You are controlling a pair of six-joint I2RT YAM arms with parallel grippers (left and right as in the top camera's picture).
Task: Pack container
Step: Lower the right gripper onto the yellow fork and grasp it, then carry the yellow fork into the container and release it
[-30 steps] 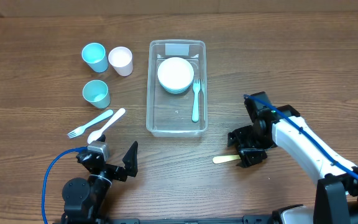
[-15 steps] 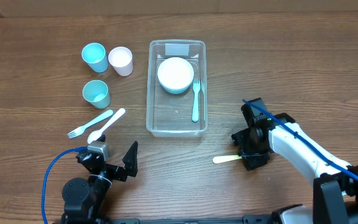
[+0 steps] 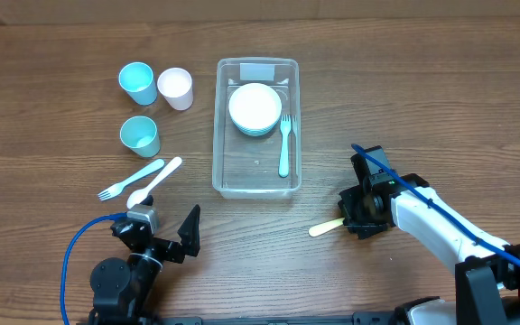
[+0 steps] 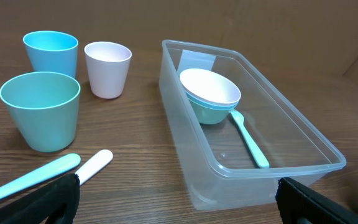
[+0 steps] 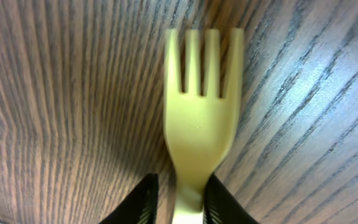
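Container (image 3: pixel 251 176): I read its long axis running away from the arms, label end far.
Right gripper (image 3: pixel 352 222): at table, pointing left, pinching handle of yellow fork (image 5: pixel 201 124).
Left gripper (image 3: pixel 164 235): spread wide, empty.

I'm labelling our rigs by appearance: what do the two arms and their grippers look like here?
The right arm has a long white link with black joints; a blue cable runs along it to the black right gripper. The left arm is black, with a looping blue cable and a small silver block by its black left gripper.
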